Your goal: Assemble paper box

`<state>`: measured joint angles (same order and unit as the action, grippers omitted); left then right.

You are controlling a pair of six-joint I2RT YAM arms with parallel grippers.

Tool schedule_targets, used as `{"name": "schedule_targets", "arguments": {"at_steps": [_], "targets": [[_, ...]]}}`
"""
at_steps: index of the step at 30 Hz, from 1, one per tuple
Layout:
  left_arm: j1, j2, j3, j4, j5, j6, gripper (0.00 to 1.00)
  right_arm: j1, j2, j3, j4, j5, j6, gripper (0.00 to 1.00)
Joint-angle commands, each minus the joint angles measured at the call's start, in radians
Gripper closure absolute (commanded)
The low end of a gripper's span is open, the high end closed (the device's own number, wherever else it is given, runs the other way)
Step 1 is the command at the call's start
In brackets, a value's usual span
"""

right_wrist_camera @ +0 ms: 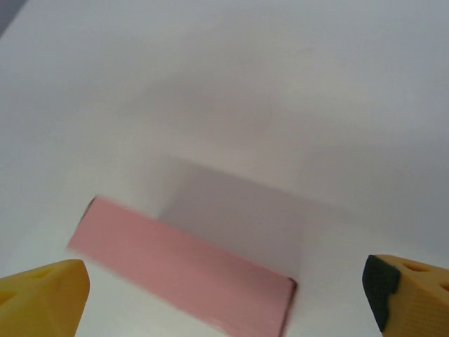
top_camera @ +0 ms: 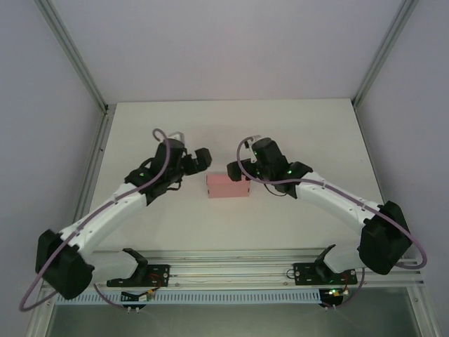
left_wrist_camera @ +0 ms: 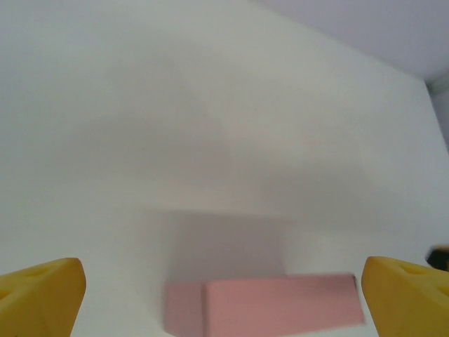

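The pink paper box point(top_camera: 227, 186) lies on the white table as a small closed rectangular box, midway between the two arms. My left gripper point(top_camera: 200, 160) hovers just up and left of it, open, yellow fingertips point(left_wrist_camera: 42, 295) wide apart with the paper box point(left_wrist_camera: 266, 305) below and between them, untouched. My right gripper point(top_camera: 242, 170) sits at the box's right end, also open; its fingertips point(right_wrist_camera: 407, 298) stand far apart above the paper box point(right_wrist_camera: 182, 270), which lies free on the table.
The white table point(top_camera: 295, 133) extends behind and to both sides of the box. Metal frame posts point(top_camera: 77, 63) and grey walls bound the workspace. A rail point(top_camera: 231, 270) with the arm bases runs along the near edge.
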<state>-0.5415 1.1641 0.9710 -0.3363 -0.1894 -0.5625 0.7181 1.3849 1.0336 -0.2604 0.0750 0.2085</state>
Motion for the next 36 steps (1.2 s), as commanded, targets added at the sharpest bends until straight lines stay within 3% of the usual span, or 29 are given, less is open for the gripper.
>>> {"name": "schedule_targets", "arguments": {"at_steps": [1,4,7,10,13,18,21,23,27,30,33,36], "targets": [[0.109,-0.085,-0.062,-0.157,-0.177,0.024,0.0,-0.005,0.016,0.032,-0.046,-0.358,-0.585,0.0],[0.19,-0.167,-0.155,-0.166,-0.154,-0.007,0.0,-0.002,0.088,0.094,-0.167,-0.402,-0.881,0.0],[0.212,-0.228,-0.224,-0.192,-0.175,-0.025,0.0,-0.004,0.226,0.27,-0.334,-0.34,-0.998,0.0],[0.216,-0.263,-0.257,-0.219,-0.195,-0.036,0.0,0.005,0.366,0.431,-0.486,-0.315,-1.054,0.0],[0.217,-0.284,-0.276,-0.229,-0.214,-0.034,0.0,0.034,0.474,0.492,-0.504,-0.233,-1.111,0.0],[0.218,-0.304,-0.27,-0.252,-0.221,-0.019,0.0,0.04,0.58,0.587,-0.59,-0.21,-1.16,0.02],[0.22,-0.322,-0.274,-0.25,-0.222,-0.017,0.0,0.042,0.609,0.604,-0.593,-0.171,-1.155,0.16],[0.22,-0.331,-0.276,-0.248,-0.221,-0.017,0.0,0.044,0.603,0.588,-0.562,-0.134,-1.137,0.35],[0.221,-0.355,-0.272,-0.261,-0.229,-0.016,0.0,0.05,0.51,0.502,-0.441,-0.022,-1.106,0.5],[0.22,-0.38,-0.279,-0.263,-0.241,-0.018,0.0,0.057,0.418,0.366,-0.245,0.181,-1.136,0.65],[0.221,-0.406,-0.297,-0.257,-0.247,-0.022,0.0,0.061,0.354,0.185,0.05,0.352,-1.229,0.6],[0.222,-0.422,-0.311,-0.245,-0.25,-0.026,0.0,0.074,0.349,0.05,0.293,0.411,-1.293,0.6]]}}
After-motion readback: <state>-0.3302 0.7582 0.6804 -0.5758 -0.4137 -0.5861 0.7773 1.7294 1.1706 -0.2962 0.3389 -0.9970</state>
